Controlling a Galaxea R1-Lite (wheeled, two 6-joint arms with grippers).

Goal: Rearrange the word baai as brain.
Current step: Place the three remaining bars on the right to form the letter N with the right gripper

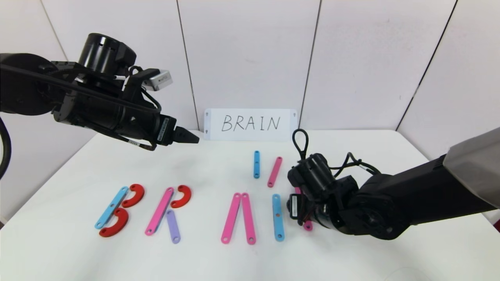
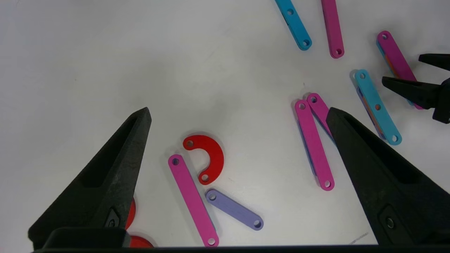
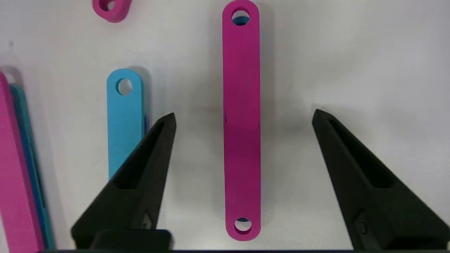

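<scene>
The flat pieces lie in a row on the white table [image 1: 70, 257]. A blue bar [image 1: 111, 207] with two red arcs [image 1: 133, 195] forms a B. A pink bar [image 1: 159, 211], red arc [image 1: 182, 196] and purple bar [image 1: 173, 226] form an R. Two leaning pink bars [image 1: 231, 217] come after, then an upright blue bar [image 1: 277, 217]. My right gripper [image 3: 244, 112] is low and open, its fingers either side of a pink bar [image 3: 242, 175] lying flat, not touching it. My left gripper [image 2: 239, 110] hangs open and empty above the R.
A white card [image 1: 250, 124] with handwritten BRAIN stands at the table's back edge. A spare blue bar [image 1: 256, 164] and pink bar [image 1: 275, 171] lie behind the row. My right arm [image 1: 390, 203] covers the table's right side.
</scene>
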